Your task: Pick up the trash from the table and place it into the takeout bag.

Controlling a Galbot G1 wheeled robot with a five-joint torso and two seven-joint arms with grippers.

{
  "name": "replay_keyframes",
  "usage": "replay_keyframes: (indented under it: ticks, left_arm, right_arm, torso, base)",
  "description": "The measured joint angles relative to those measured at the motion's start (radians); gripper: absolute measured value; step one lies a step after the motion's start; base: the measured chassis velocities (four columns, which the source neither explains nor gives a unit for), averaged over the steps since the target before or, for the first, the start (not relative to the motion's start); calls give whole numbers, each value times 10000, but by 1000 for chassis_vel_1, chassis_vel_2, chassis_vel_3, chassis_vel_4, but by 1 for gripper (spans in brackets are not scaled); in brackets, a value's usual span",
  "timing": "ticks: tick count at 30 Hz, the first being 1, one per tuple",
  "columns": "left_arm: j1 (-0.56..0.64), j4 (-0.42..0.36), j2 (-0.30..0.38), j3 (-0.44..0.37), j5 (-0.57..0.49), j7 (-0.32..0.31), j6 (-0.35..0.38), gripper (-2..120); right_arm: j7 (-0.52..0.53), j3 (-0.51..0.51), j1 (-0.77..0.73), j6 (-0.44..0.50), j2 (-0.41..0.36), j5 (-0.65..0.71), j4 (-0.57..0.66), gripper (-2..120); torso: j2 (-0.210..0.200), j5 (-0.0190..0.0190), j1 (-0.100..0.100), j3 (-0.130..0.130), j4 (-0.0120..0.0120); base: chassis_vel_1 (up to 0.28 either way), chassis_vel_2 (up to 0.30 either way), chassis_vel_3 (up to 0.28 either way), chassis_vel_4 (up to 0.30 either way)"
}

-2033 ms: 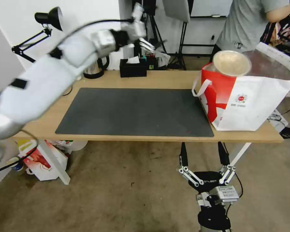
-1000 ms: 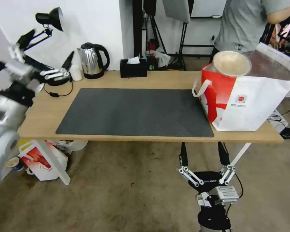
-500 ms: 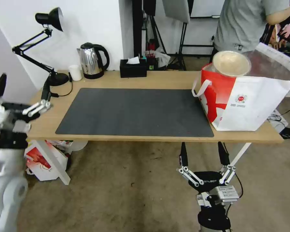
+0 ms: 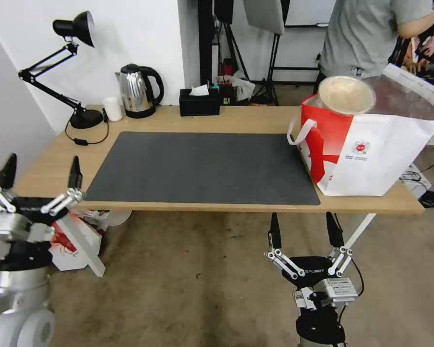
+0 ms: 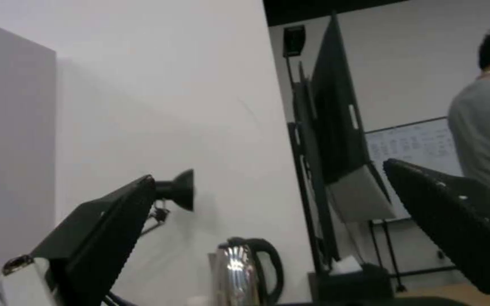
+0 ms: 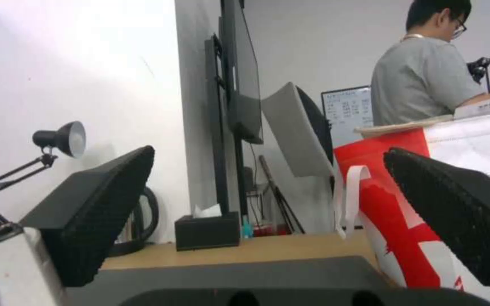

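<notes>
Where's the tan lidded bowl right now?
In the head view, the tan lidded bowl sits tilted in the open top of the takeout bag, at the table's right end.

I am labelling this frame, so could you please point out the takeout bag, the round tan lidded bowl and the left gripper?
takeout bag (image 4: 390, 159), head view, white side panel.
round tan lidded bowl (image 4: 346, 94), head view, middle of lid.
left gripper (image 4: 41, 175), head view, midway between fingertips.

Tan lidded bowl (image 4: 346, 94) atop takeout bag (image 4: 371, 154), apparently tilted, table (image 4: 246, 120) right end
</notes>
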Motion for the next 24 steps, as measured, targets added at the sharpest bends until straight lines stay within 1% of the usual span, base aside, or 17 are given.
replay_keyframes:
  ticks: [2,6,7,9,14,17,19,20,23,24]
  left_arm:
    - [217,209,-106,205,41,390,-283,100]
    - [435,388,-164,489,218,693,-488,100]
    - [513,474,-178,642,312,929,-598,100]
    - [595,597,-215,793,398,1145,-720,100]
    - [755,841,-273,913,529,1268,-962,100]
    - [841,1115,-392,1039,588,1252,-1326,100]
    - [841,1115,-392,1039,588,1252,-1326,100]
    - [931,1407,-547,1083,680,1225,-1766,100]
    - [1086,1634,-718,1163,694,1219,-2200,100]
    - [1086,1634,-718,1163,694,1219,-2200,100]
  right_arm:
    - [0,0,0,0,0,0,0,100]
    - [0,0,1,0,0,0,0,100]
    - [0,0,1,0,0,0,-1,100]
    - [0,0,1,0,1,1,0,100]
    - [0,0,1,0,0,0,0,100]
    - [0,0,1,0,1,0,0,100]
    - [0,0,1,0,1,0,0,100]
    - [0,0,0,0,0,0,0,100]
    - [0,-1,0,0,0,0,0,100]
    - [0,-1,0,0,0,0,0,100]
  torso:
    - [0,0,0,0,0]
    - [0,0,0,0,1]
    - [0,0,0,0,0]
    - [0,0,1,0,0]
    - [0,0,1,0,0]
    - [0,0,0,0,1]
    - [0,0,0,0,1]
    - [0,-1,1,0,0]
    - [0,0,0,0,2]
    - [0,0,0,0,2]
  base:
    - [0,0,0,0]
    - [0,0,0,0]
    - [0,0,0,0]
    - [0,0,0,0]
    - [0,0,0,0]
    - [0,0,0,0]
    - [0,0,0,0]
    - [0,0,0,0]
    - [0,0,0,0]
    - [0,0,0,0]
